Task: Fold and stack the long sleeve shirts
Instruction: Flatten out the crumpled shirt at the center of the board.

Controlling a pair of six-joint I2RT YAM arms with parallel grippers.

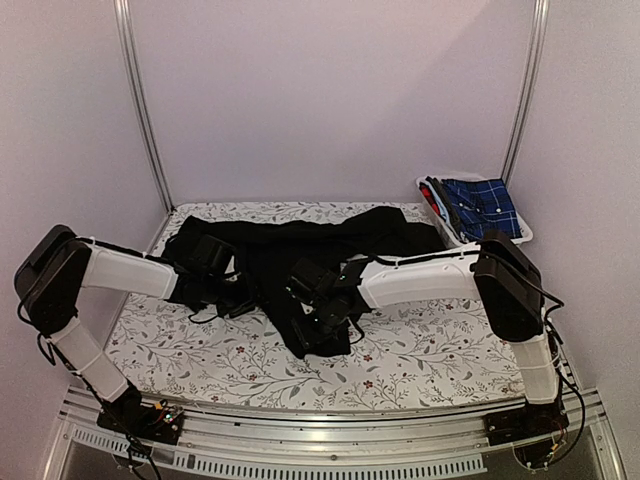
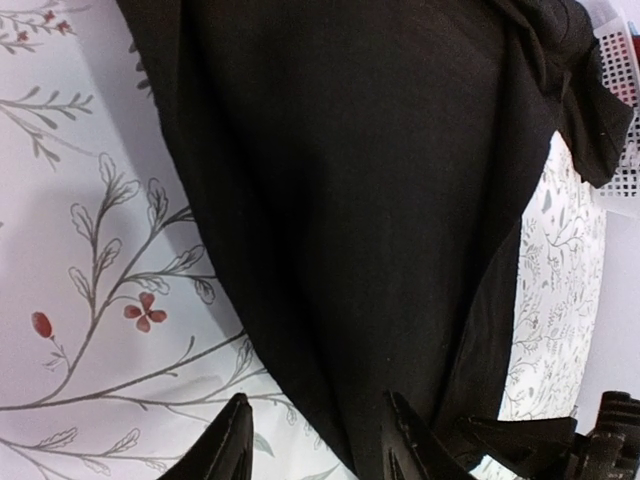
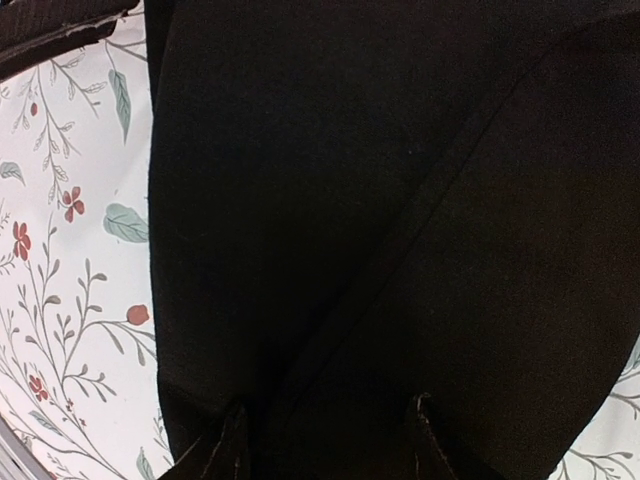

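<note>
A large black long sleeve shirt (image 1: pixel 300 245) lies spread and rumpled across the middle of the flowered table, with a flap hanging toward the front edge. My left gripper (image 1: pixel 232 298) is low over its left part. In the left wrist view that gripper (image 2: pixel 318 440) is open and straddles the cloth's edge (image 2: pixel 250 330), one fingertip (image 2: pixel 235 430) over bare table and the other on black fabric. My right gripper (image 1: pixel 318 318) hovers over the front flap. In the right wrist view it (image 3: pixel 328 440) is open above a seam (image 3: pixel 400 240), both tips over black cloth.
A white slotted basket (image 1: pixel 520 228) stands at the back right corner and holds a blue plaid cloth (image 1: pixel 482 205); its wall also shows in the left wrist view (image 2: pixel 625 150). Pale walls and metal posts close in the table on three sides.
</note>
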